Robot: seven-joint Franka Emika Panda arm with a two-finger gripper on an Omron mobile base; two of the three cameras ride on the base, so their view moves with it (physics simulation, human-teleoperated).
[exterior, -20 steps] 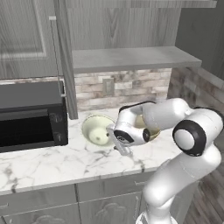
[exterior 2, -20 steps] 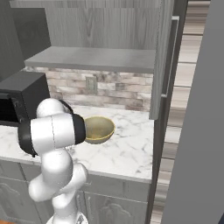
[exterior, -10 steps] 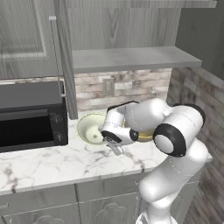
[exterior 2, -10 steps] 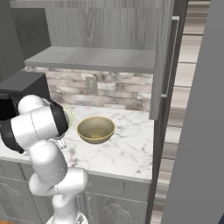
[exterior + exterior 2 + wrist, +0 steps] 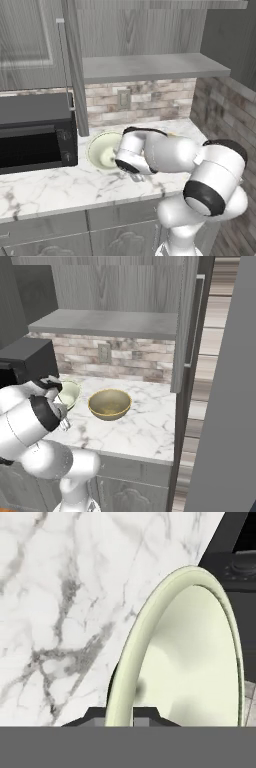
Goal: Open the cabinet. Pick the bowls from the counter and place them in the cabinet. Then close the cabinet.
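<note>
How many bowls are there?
2. The cream bowl is held tilted over the counter beside the microwave, its rim pinched by the gripper. The tan bowl sits to its right.

The round pale cream-white bowl (image 5: 190,662) is held over a white marble worktop (image 5: 60,602) with grey veining; the plain round tan-olive bowl (image 5: 110,403) is unpatterned.

Left base view: you look forward and down from behind the arm's left, at middle range. Right base view: the same, from behind its right. Both share the counter (image 5: 55,187) (image 5: 145,428), the cream bowl (image 5: 102,150) (image 5: 69,393) at the pincer (image 5: 119,714), and the open cabinet (image 5: 150,67) (image 5: 112,321) above. Hand view: you look along the pincer, very close, its tips astride that bowl's (image 5: 190,662) rim.
</note>
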